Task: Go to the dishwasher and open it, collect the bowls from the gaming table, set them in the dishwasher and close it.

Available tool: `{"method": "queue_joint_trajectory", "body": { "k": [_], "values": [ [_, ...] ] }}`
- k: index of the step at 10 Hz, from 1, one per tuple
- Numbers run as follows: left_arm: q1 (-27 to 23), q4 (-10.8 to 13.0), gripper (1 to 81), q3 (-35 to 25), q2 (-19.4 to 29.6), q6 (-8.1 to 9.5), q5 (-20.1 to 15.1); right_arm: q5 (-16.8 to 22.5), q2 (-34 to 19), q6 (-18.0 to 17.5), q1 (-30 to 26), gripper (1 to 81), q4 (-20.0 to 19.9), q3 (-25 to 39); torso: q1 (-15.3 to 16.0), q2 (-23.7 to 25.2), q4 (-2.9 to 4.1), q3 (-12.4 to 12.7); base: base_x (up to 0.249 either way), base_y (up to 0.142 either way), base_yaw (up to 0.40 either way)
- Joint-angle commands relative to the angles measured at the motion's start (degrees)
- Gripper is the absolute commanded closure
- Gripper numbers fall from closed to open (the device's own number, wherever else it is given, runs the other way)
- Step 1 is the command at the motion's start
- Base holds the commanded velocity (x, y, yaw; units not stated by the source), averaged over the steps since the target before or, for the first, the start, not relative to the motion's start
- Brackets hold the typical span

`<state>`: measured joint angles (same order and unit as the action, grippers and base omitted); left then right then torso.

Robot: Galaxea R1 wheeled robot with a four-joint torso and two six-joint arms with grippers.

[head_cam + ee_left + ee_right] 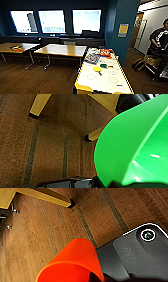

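The gaming table (107, 83), glossy white with yellow edging, stretches away from me at lower centre of the head view. A lime-green bowl (135, 146) looms close in the left wrist view, high above the brown floor, with my left gripper (110, 182) shut on its rim. In the right wrist view an orange bowl (72, 260) hangs over the floor, gripped by my right gripper (93, 275). The dishwasher is out of view.
A yellow paddle (97, 69), a green paddle (103, 66) and game boxes (92, 56) lie on the gaming table. Two wooden tables (62, 50) stand to the left. A teal pillar (122, 30) rises on the right, with a person (160, 37) and bags (140, 63) beyond it.
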<state>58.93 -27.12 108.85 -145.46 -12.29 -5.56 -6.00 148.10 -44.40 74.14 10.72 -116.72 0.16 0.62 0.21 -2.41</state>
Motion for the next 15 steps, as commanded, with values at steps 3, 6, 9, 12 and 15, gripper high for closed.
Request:
{"method": "queue_joint_trajectory", "body": {
  "k": [3,6,9,12,15],
  "values": [
    [-1.1,6.3,81.1,2.5,-1.7,-0.54,-2.4,3.8,5.9,0.2,-1.8,81.1,7.6,-10.8,-0.1,0.0,0.00,0.0,-0.060,0.000,0.000],
    [1.5,9.4,81.1,5.9,-4.1,-0.54,-2.4,5.6,12.1,0.2,0.0,81.1,11.8,-21.9,-0.1,0.0,0.00,0.1,0.000,0.000,0.000],
    [4.7,12.3,81.1,10.6,-6.2,-0.54,-2.1,6.2,17.1,0.2,1.8,81.1,15.5,-29.2,-0.1,0.0,0.00,0.1,0.000,0.000,0.000],
    [9.0,13.3,81.1,18.9,-9.5,-0.54,-1.7,6.1,21.3,0.3,3.6,81.1,18.4,-32.8,-0.1,0.0,0.00,0.1,0.000,0.000,0.000],
    [12.3,13.8,81.1,23.3,-11.9,-0.54,0.5,6.1,25.5,0.5,4.9,81.1,19.2,-37.1,-0.1,0.0,0.00,0.1,0.000,0.000,0.000]
  ]
}}
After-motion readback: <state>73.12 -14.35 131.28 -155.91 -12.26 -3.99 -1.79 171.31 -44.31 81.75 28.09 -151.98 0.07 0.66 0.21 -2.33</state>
